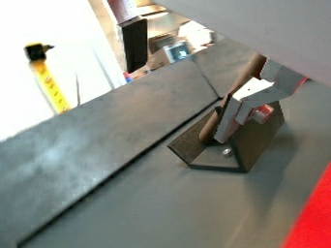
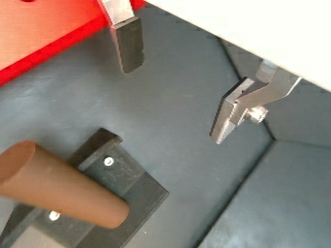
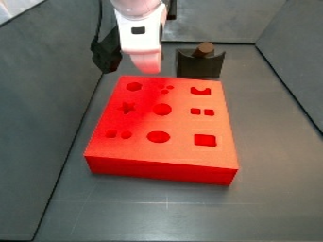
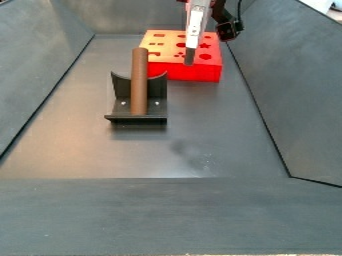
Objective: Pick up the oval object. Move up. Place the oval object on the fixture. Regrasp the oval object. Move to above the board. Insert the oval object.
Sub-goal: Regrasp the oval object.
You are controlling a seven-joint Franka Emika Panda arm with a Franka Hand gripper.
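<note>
We read this as the regrasp step: the oval object (image 4: 135, 82) stands upright on the fixture (image 4: 135, 108), leaning into its upright bracket, and nothing holds it. The gripper (image 2: 179, 85) hangs apart from the fixture, over the near edge of the board (image 3: 161, 128) in a side view, and in one wrist view its 2 fingers (image 2: 126, 44) are spread with only bare table (image 4: 187, 160) between them. In a wrist view the brown peg's rounded end (image 2: 58, 187) fills the corner beside the fixture's base plate, so we judge the gripper to be near the fixture but not yet around the peg. To do this well, we would bring the gripper back toward the fixture with the jaws kept wide, line the 2 pads up either side of the peg above where the fixture supports it, and close only once the peg sits centred between them. We would take it high enough on the shaft that the lower end stays free for the oval recess in the board. A skewed grip looks like the main risk, since a tilted peg will likely jam at insertion.
</note>
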